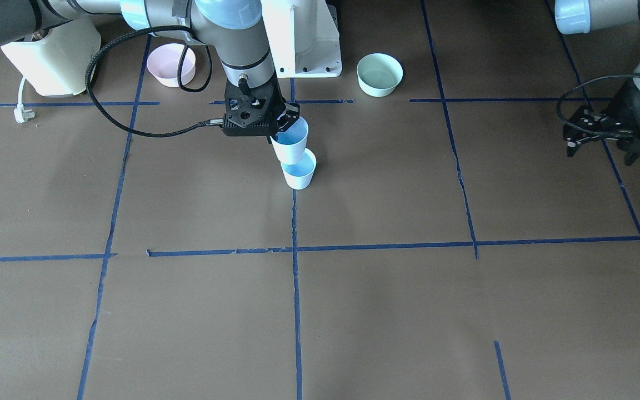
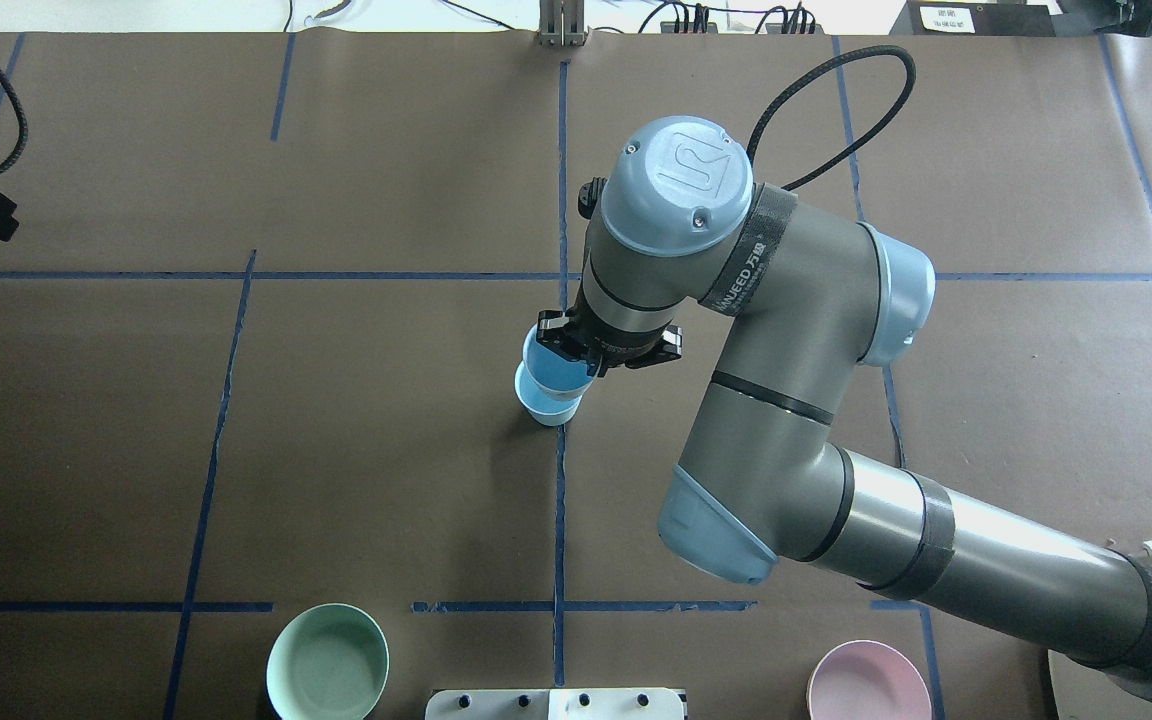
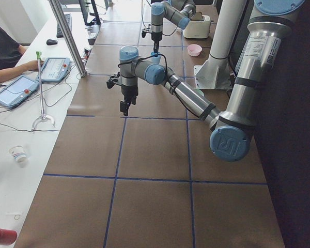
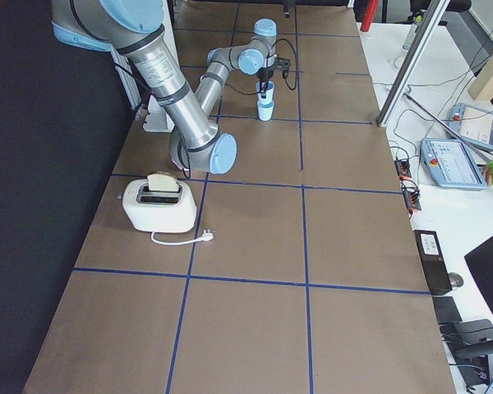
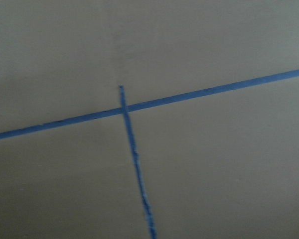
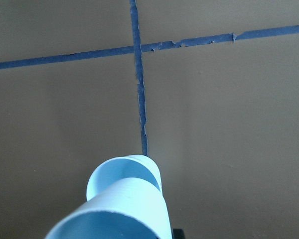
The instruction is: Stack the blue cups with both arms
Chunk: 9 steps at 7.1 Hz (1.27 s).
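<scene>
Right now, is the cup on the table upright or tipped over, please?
Upright: the table cup stands on its base, mouth up, blue inside showing, below the held cup.

Matt paper, smooth plastic
Tabletop [image 1: 386, 311]: matt brown paper with blue tape lines [image 1: 295, 311]; blue cups [image 1: 299, 171] smooth plastic; right arm [image 2: 786, 330] satin grey metal.
</scene>
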Each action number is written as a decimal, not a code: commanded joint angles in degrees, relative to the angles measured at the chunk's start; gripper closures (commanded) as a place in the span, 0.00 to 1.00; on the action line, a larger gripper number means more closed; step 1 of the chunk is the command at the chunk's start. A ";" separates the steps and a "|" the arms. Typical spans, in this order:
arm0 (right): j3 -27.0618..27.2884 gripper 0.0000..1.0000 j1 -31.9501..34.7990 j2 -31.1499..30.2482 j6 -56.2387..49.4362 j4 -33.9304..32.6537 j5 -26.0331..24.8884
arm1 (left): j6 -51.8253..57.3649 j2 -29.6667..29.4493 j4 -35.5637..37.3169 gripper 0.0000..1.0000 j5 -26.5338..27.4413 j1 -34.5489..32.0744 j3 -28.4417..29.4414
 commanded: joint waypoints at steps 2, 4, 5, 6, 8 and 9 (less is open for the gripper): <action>-2.54 0.98 -0.26 1.69 -0.33 0.16 -0.11 | 12.40 0.48 -0.09 0.00 -2.04 -8.00 5.69; -2.64 0.85 -0.35 1.69 -0.07 0.16 -0.02 | 12.60 0.48 -0.18 0.00 -2.13 -8.90 6.57; -2.64 0.49 -0.26 2.21 0.02 0.16 -0.02 | 12.60 0.48 -0.18 0.00 -2.04 -9.34 6.58; -2.55 0.01 -0.26 2.13 0.02 0.16 -0.20 | 14.43 0.48 -0.09 0.00 -2.04 -10.74 6.84; -2.46 0.01 -0.18 2.22 0.02 0.25 -1.16 | 17.26 0.48 -0.18 0.00 -2.04 -12.59 8.60; -2.03 0.01 0.78 2.22 -0.15 0.16 -1.17 | 17.35 0.48 -0.18 0.00 -2.13 -12.68 8.78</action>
